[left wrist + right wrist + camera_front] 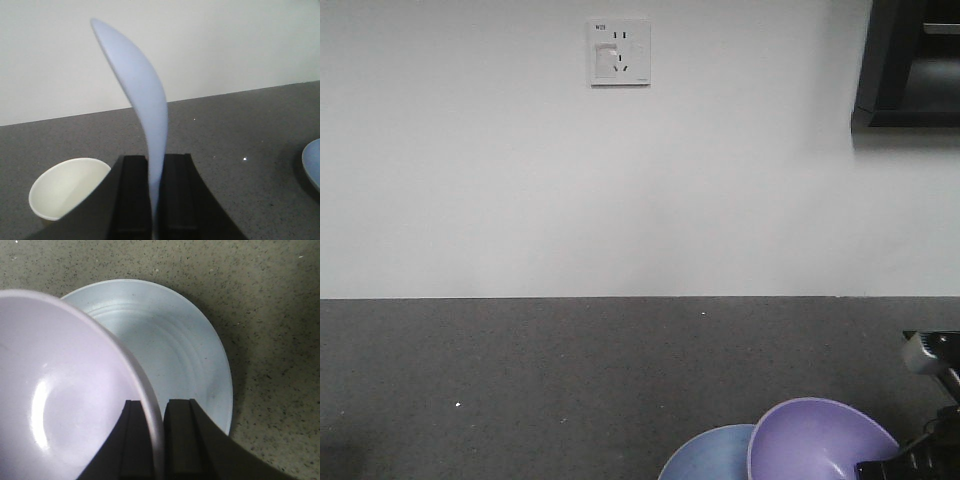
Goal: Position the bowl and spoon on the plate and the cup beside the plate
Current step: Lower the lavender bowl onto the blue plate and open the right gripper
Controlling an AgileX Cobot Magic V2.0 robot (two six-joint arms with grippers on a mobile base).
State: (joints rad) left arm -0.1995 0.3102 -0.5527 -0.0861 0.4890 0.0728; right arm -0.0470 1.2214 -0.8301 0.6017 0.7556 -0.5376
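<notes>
In the left wrist view my left gripper (156, 160) is shut on the handle of the pale blue spoon (142, 90), whose scoop stands up above the fingers. The cup (65, 187), cream inside, stands on the counter to the left of that gripper. My right gripper (155, 405) is shut on the rim of the lavender bowl (60, 390), one finger inside and one outside. The bowl hangs tilted over the left part of the pale blue plate (180, 350), which lies flat on the counter. The front view shows the bowl (815, 440) overlapping the plate (710, 455) at the bottom edge.
The dark speckled counter (520, 380) runs back to a white wall with a socket (619, 52). A dark cabinet (910, 65) hangs at the upper right. The plate's edge (312, 165) shows at the right of the left wrist view.
</notes>
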